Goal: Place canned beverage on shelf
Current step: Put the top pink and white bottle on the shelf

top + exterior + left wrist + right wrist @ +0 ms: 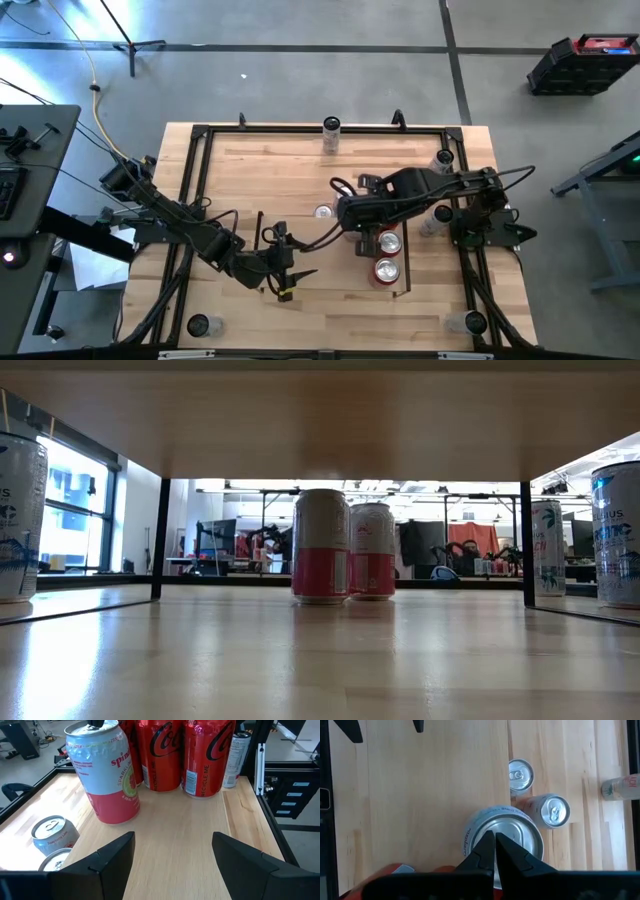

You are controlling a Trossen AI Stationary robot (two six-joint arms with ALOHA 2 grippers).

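A white and pink can [102, 775] stands on the shelf in front of two red cans [165, 755], which also show in the high view [388, 242]. The red cans stand on the shelf [402, 288], a raised light-wood board with thin black rails. My right gripper [495, 837] is shut and points down onto the white and pink can's top [520, 837]. Its tip also shows in the left wrist view [95, 724]. My left gripper [172, 837] is open and empty, level and facing that can from the table's left [290, 272]. My right gripper comes from above, pointing down, with its shut fingertips [487, 845] on the middle of the can's silver top [107, 730]. The fingers hide the place of contact, so I cannot tell whether they press on the top or pinch something there. The can's base is on the shelf.
Two more white and pink cans [521, 775] [552, 811] stand close by; they also show in the low view [320, 545]. Single cans stand at the black frame's corners [331, 125] [198, 325] [470, 322] [443, 160]. Bare wood lies between my left gripper and the cans.
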